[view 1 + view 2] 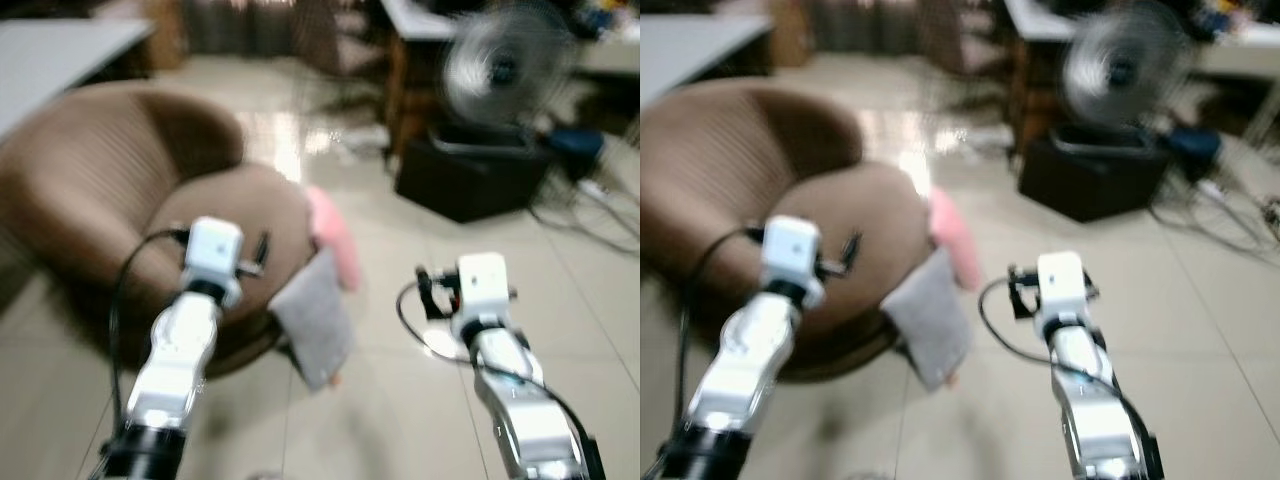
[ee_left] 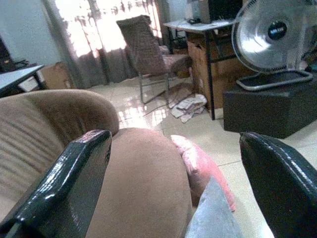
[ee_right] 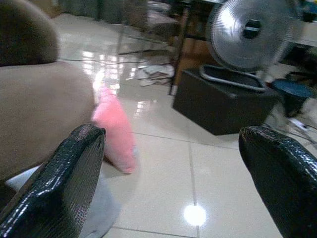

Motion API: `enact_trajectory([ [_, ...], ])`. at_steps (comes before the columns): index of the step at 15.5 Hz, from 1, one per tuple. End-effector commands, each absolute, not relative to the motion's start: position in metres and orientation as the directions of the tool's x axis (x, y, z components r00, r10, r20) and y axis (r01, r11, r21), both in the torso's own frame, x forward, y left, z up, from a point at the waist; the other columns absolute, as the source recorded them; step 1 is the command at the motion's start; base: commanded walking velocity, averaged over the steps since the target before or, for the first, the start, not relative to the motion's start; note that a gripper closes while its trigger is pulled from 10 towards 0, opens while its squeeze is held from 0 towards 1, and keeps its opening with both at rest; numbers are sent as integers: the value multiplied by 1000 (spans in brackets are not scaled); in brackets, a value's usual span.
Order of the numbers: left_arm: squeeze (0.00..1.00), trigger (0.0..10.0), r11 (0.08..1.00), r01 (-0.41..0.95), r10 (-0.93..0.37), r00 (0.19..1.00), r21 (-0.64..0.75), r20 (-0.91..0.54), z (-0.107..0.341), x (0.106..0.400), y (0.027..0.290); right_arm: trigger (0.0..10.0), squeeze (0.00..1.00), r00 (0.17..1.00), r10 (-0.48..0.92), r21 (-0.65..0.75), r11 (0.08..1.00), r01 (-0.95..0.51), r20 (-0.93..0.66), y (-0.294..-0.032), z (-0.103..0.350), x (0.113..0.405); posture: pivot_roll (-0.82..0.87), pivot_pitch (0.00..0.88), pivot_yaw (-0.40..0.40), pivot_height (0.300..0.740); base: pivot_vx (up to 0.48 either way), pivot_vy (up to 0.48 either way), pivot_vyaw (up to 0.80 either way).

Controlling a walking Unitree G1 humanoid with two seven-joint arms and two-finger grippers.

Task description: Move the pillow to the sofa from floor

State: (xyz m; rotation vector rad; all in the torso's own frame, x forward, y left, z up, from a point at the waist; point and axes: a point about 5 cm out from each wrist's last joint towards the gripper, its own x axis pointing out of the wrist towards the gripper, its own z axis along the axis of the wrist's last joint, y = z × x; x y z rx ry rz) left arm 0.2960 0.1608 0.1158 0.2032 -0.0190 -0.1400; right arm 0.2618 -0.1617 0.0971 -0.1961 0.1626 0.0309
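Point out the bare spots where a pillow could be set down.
The brown sofa's seat is bare, bordered by its curved backrest. Bare floor tile lies between the pink pillow and the black box. Crowded: the grey pillow and pink pillow lean against the sofa's front.

Living room of a home, tiled floor.

Round brown sofa [image 1: 150, 230] at left of frame; glossy cream floor tiles [image 1: 420, 400] across the lower half; standing fan [image 1: 505, 65] on a black box [image 1: 470, 180] at upper right; wooden desk [image 2: 205, 29] behind it; woven chair [image 2: 143, 47] before curtained windows [image 2: 104, 29] at top centre; loose cables [image 1: 590, 215] at right edge; pink cushion [image 3: 116, 129] against the sofa.
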Motion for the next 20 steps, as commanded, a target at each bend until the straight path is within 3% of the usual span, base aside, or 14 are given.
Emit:
enact_trajectory([
  [1,0,10000,973,134,-137,990,188,4,115,297,158,10000,0,986,24,-216,974,-60,-165,-167,96,261,-71,0,17,740,337,0,0],
  [6,0,10000,976,109,-112,994,186,7,115,298,164,10000,0,979,101,-270,952,-146,-175,-161,92,259,-70,0,11,740,341,0,320],
  [20,0,10000,972,152,-154,988,178,0,112,297,156,10000,0,981,58,-254,962,-104,-185,-166,87,258,-74,0,13,740,340,0,54],
])
